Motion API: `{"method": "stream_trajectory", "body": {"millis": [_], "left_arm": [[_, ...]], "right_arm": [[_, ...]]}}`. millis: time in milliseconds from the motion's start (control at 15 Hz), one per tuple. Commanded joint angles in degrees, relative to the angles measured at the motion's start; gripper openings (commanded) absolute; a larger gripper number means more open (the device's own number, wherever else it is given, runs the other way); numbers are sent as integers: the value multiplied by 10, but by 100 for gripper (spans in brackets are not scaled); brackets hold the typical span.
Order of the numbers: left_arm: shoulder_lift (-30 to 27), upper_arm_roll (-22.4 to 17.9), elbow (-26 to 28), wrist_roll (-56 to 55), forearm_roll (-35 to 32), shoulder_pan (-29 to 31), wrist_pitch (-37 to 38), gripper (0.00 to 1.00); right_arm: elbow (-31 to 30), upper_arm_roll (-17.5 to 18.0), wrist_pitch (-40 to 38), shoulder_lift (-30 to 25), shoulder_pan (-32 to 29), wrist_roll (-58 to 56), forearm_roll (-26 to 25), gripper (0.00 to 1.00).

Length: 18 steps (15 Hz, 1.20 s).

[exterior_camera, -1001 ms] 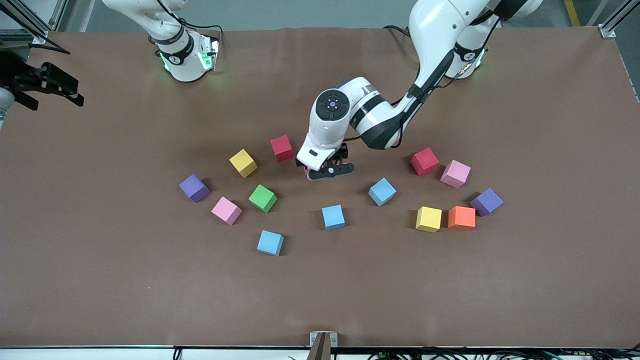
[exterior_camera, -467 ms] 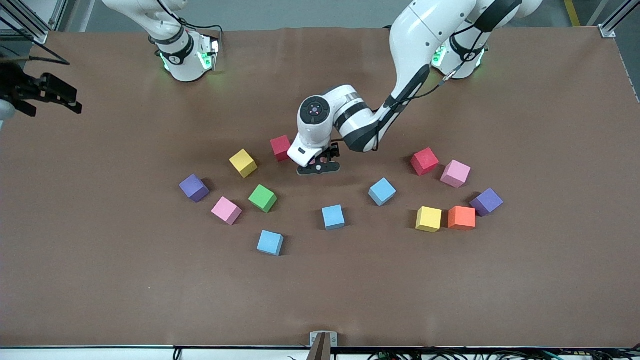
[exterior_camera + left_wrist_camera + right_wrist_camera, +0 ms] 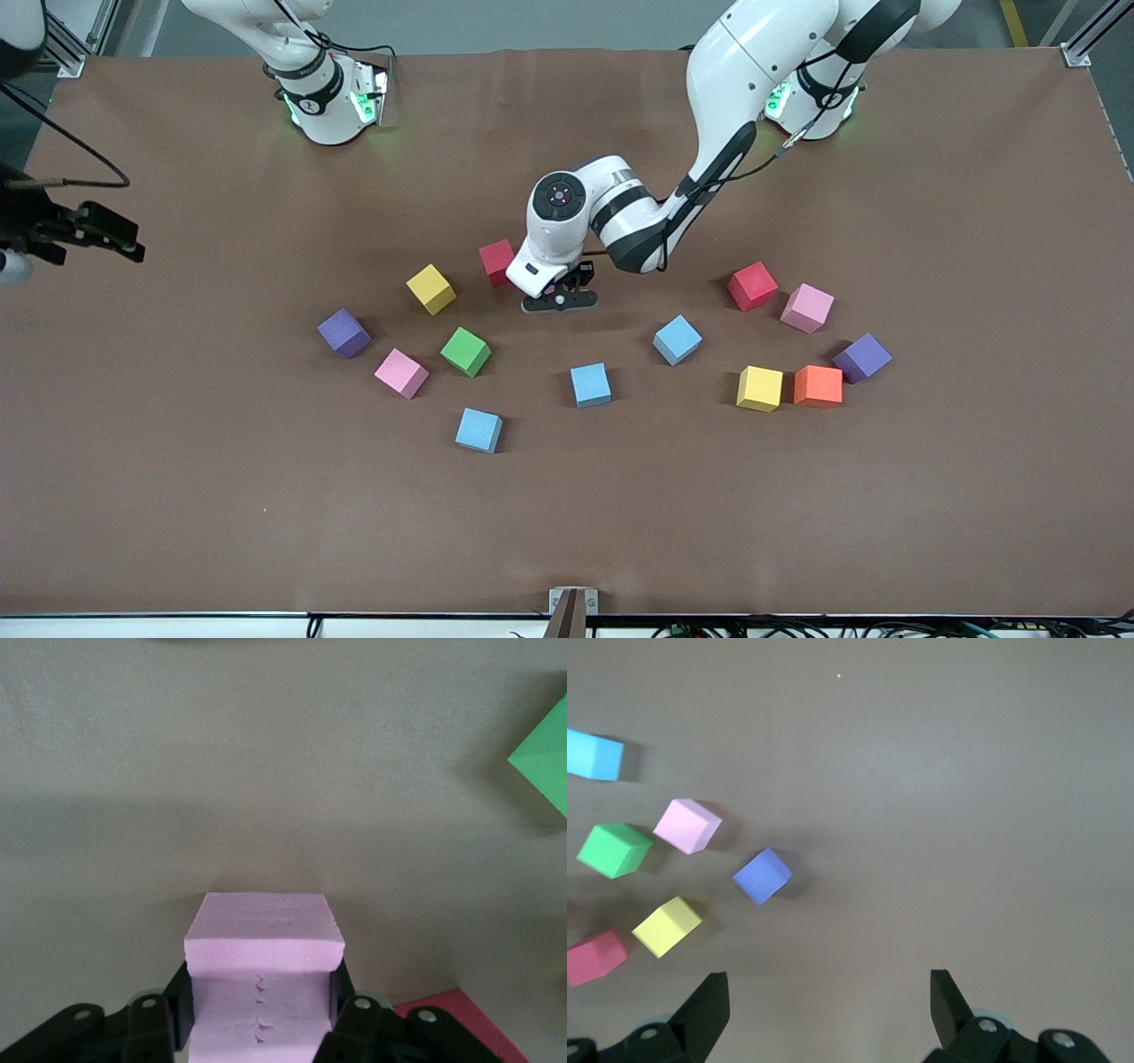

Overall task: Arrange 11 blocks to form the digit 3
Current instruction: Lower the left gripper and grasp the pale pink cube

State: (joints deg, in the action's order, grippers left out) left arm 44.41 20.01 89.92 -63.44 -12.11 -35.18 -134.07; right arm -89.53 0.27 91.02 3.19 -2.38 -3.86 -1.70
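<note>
**Left arm pinching a pink block**

Surface [image 3: 974,496] is carrying the blocks, all scattered, no digit 3 forming so far. Left end effector [image 3: 558,297] is sitting low beside the red block [image 3: 497,261], squeezing a pink block [image 3: 263,970]. Right end effector [image 3: 828,1010] is moving spread wide over the right arm's end.

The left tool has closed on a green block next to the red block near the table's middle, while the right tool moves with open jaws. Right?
Not quite: the block in the left tool is a pink block, as the left wrist view shows. It is beside the red block, and the right tool does move with open jaws.
</note>
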Motion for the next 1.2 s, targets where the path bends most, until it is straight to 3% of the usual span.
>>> {"method": "stream_trajectory", "body": {"millis": [0,133,467,667,1134], "left_arm": [[4,-2,8,-5,-13,-6,-1,41],[-1,1,28,2,-13,-14,3,41],[-20,5,63,-12,-13,-54,30,41],[-33,36,66,-44,-13,-59,68,41],[-42,51,90,-57,-13,-60,65,41]], "right_arm": [[4,6,10,17,-9,-7,-12,100],[5,6,11,47,-12,-8,-10,100],[-4,9,3,46,-5,35,-3,100],[-6,13,5,45,11,103,1,100],[-26,12,-7,45,58,183,52,100]]}}
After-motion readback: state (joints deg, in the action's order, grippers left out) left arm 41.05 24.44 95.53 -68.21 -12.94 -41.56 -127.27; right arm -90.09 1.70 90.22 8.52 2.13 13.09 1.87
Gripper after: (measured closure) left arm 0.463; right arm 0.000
